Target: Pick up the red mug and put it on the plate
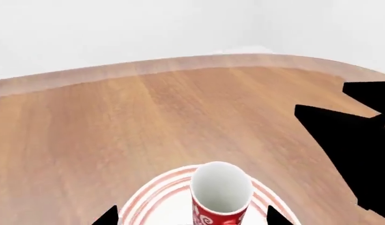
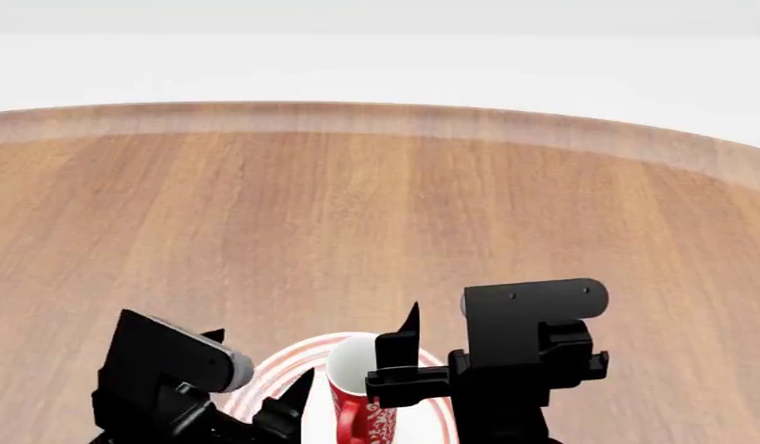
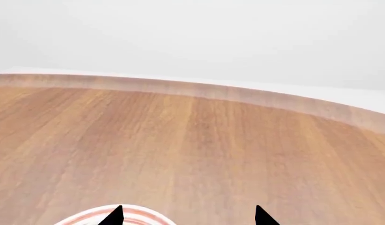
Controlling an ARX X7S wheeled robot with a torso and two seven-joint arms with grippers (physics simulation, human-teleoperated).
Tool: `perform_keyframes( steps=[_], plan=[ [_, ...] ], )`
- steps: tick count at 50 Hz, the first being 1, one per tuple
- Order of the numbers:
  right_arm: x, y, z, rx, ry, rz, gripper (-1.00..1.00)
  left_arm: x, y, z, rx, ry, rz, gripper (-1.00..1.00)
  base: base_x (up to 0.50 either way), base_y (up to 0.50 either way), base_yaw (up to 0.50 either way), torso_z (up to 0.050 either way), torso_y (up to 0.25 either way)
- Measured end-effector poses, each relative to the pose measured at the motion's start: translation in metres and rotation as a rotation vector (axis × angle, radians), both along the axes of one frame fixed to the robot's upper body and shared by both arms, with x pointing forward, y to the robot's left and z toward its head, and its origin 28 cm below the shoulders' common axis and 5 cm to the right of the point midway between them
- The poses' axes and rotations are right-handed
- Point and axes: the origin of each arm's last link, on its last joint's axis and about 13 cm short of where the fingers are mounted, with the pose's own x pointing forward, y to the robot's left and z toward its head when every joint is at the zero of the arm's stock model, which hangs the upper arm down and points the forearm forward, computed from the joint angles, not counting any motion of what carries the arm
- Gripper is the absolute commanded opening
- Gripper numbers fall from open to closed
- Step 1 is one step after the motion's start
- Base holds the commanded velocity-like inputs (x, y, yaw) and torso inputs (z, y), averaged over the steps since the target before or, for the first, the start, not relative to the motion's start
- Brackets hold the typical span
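Note:
The red mug [image 1: 220, 199] with its white floral pattern and white inside is upright over the middle of the plate [image 1: 151, 197], a white plate with red rings. Its handle points toward the bottom edge in the head view. My left gripper [image 1: 191, 218] is open, one fingertip on each side of the mug with a gap on both sides. In the head view the mug [image 2: 353, 398] and plate [image 2: 281, 365] sit at the bottom edge between both arms. My right gripper [image 3: 187, 216] is open and empty beside the mug, one fingertip over the plate's rim [image 3: 139, 214].
The round wooden table [image 2: 380, 203] stretches ahead to its curved far edge [image 2: 380, 116], with white background beyond. The right gripper's black body [image 1: 355, 154] is close beside the left one; it also shows in the head view [image 2: 528, 342].

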Motion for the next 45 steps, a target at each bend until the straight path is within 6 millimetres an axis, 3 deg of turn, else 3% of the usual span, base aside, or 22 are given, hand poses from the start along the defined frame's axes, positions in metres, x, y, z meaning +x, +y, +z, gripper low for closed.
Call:
perform_keyframes(
  steps=[13, 30, 45],
  plan=[
    [0.000, 0.000, 0.000, -0.004, -0.010, 0.002, 1.00, 0.010, 0.017, 0.009, -0.011, -0.122, 0.223, 1.00, 0.00, 0.00, 0.00, 0.000, 0.000],
    [-0.002, 0.000, 0.002, -0.014, -0.037, 0.003, 1.00, 0.015, 0.024, 0.012, -0.005, -0.167, 0.300, 1.00, 0.00, 0.00, 0.00, 0.000, 0.000],
    [-0.016, 0.001, 0.017, 0.038, -0.276, 0.012, 1.00, 0.008, 0.023, 0.024, 0.010, -0.327, 0.317, 1.00, 0.00, 0.00, 0.00, 0.000, 0.000]
  ],
)
